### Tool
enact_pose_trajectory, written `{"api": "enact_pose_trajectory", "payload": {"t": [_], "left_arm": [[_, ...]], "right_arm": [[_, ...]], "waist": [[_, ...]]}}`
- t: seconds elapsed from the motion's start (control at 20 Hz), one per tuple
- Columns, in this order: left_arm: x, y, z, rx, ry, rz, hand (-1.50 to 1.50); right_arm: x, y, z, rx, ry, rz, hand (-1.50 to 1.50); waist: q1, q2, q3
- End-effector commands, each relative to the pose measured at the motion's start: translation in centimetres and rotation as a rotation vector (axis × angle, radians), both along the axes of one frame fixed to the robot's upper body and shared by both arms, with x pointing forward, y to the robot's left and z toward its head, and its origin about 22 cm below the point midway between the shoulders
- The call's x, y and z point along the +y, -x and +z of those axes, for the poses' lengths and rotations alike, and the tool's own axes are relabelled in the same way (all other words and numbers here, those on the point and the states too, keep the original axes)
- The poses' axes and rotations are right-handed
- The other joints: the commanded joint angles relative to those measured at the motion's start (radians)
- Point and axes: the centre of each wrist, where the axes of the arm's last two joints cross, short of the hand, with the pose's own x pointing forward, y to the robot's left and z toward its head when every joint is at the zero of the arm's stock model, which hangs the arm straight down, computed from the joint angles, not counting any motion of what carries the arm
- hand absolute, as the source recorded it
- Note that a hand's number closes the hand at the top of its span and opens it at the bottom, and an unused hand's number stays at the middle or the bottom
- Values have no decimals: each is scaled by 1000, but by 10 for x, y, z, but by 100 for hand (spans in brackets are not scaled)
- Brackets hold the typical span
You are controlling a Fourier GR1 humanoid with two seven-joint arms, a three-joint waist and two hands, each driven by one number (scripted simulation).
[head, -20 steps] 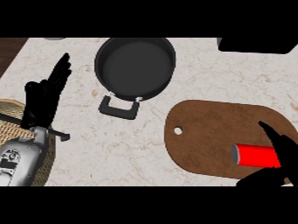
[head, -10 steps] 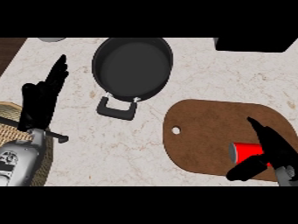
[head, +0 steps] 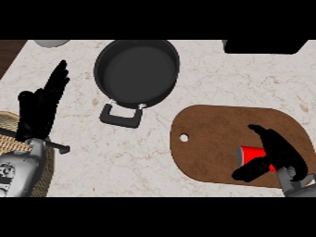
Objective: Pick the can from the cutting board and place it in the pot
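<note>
A red can (head: 252,152) lies on its side on the brown cutting board (head: 211,134), near the board's right end. My right hand (head: 278,155) covers the can's right half. Its fingers arch over the can's far side and its thumb curls in under the near side, so the can sits between them, still on the board. The black pot (head: 136,71) stands at the counter's upper middle, well left of and above the can, its handle (head: 122,115) pointing toward me. My left hand (head: 41,109) rests open at the left, fingers up.
A woven basket (head: 6,132) sits at the lower left under my left forearm. A dark object (head: 266,46) lies at the top right edge and a grey round item (head: 51,43) at the top left. Bare marble counter (head: 119,157) separates board and pot.
My right hand has moved left over the can, and its fingers and thumb have closed in round it. The can, the pot and my left hand stay where they were.
</note>
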Motion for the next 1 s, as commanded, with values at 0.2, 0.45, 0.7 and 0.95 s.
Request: {"api": "enact_pose_trajectory", "payload": {"t": [0.2, 0.45, 0.7, 0.95], "left_arm": [[41, 32, -43, 142, -50, 98, 0], [53, 36, -51, 143, -58, 124, 0], [40, 27, -39, 117, -45, 101, 0], [-9, -6, -12, 77, -45, -72, 0]], "right_arm": [[23, -7, -11, 97, 97, -17, 150], [17, -8, -16, 98, 94, -9, 150], [67, -13, -1, 14, 93, 138, 150], [167, 10, 32, -252, 54, 733, 150]], "waist": [[3, 15, -44], [-12, 16, -44], [19, 17, -45], [196, 37, -49]]}}
